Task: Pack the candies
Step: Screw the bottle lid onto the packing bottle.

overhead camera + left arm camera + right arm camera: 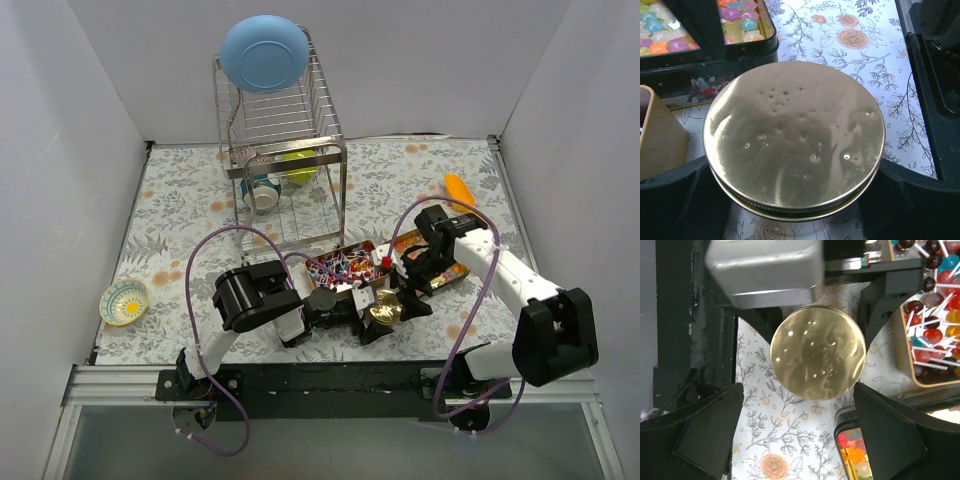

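Gold lid point(795, 140) sits before glossy pastel candies point(742, 22).

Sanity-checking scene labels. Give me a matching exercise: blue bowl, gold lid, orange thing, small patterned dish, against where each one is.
Things:
1. blue bowl
2. gold lid
3. orange object
4. small patterned dish

Places:
A. held in the left tool
B. far right part of the table
C. on top of the dish rack
D. near left part of the table

Pairs: 1-C, 2-A, 3-B, 4-D
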`<state>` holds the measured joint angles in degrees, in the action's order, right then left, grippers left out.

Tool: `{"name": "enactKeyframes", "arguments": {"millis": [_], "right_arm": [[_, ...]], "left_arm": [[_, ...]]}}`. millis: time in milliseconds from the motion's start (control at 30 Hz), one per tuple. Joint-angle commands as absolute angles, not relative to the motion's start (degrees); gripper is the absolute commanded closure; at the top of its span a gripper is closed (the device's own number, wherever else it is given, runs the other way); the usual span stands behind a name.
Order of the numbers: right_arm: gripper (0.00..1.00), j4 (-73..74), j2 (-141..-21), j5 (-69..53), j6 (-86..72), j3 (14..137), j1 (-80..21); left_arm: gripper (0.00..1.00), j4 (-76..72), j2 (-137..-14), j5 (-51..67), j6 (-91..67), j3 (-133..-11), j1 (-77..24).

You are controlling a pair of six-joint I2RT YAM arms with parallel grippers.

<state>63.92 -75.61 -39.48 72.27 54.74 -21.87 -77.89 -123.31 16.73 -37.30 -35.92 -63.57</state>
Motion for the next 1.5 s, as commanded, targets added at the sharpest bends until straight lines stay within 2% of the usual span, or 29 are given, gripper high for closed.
{"name": "enactKeyframes", "arguments": {"millis": [0, 167, 433, 1033, 1467], "right_arm": [[0.02, 62.13, -81.81, -43.59, 74.88, 59.93, -23.11], [0.02, 63.71, -87.79, -44.91, 77.95, 60.91, -24.43], [0.02, 66.09, -87.54, -43.25, 80.51, 60.12, -24.52], [0.02, 67.15, -75.33, -36.48, 77.43, 45.71, -24.52], [0.02, 69.79, -69.88, -35.95, 73.49, 45.61, -24.52]], "left_arm": [[1.00, -79.01, -126.12, 14.15, -39.73, -32.87, -62.58], [1.00, -78.93, -126.04, 13.62, -39.11, -32.96, -62.58], [1.00, -79.45, -125.86, 11.78, -41.22, -32.08, -62.58], [1.00, -78.75, -126.47, 11.78, -43.24, -32.96, -61.96], [1.00, -78.57, -126.56, 14.15, -43.15, -32.78, -62.05]]}}
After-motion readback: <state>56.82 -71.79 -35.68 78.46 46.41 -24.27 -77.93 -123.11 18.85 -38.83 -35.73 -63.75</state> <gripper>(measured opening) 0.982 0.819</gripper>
